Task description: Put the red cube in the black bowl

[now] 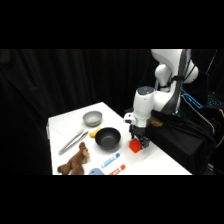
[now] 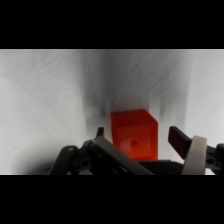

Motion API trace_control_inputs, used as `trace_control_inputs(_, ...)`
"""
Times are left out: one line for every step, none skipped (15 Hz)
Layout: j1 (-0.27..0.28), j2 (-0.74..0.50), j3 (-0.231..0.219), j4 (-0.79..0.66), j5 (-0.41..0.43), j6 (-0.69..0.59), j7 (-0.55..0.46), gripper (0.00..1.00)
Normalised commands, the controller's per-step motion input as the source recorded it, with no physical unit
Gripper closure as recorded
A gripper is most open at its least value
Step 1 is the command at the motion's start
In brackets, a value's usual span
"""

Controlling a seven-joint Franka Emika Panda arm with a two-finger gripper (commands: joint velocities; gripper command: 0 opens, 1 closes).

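One grasp is in hand: the red cube [image 2: 134,135], near the table's [image 1: 165,162] right edge just beside the black bowl [image 1: 108,138], is straddled by the hand [image 1: 138,143], spread wide; closing, lifting and carrying leftward are called for next.

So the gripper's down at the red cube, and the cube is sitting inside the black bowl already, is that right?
Not quite. The gripper is down at the red cube, but the cube is not inside the black bowl; the side view shows it on the white table beside the bowl. The wrist view shows the cube between the fingers.
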Motion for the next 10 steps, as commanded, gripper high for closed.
trace_control_inputs(0.137,0.18,-0.1,0.08,0.131,0.23,-0.08,0.0)
trace_control_inputs(0.123,0.18,-0.075,0.09,0.159,0.21,-0.11,0.0)
trace_control_inputs(0.125,0.17,-0.075,0.09,0.161,0.2,-0.12,0.0)
trace_control_inputs(0.133,0.15,-0.084,0.09,0.158,0.2,-0.12,0.0)
trace_control_inputs(0.132,0.13,-0.085,0.08,0.158,0.19,-0.13,0.0)
trace_control_inputs(0.157,0.11,-0.117,0.07,0.139,0.19,-0.12,0.06)
trace_control_inputs(0.179,0.09,-0.144,0.06,0.127,0.19,-0.11,0.25)
trace_control_inputs(0.194,0.08,-0.163,0.06,0.118,0.19,-0.11,0.34)
trace_control_inputs(0.199,0.07,-0.169,0.05,0.111,0.18,-0.1,0.42)
trace_control_inputs(0.197,0.06,-0.167,0.04,0.107,0.17,-0.1,0.51)
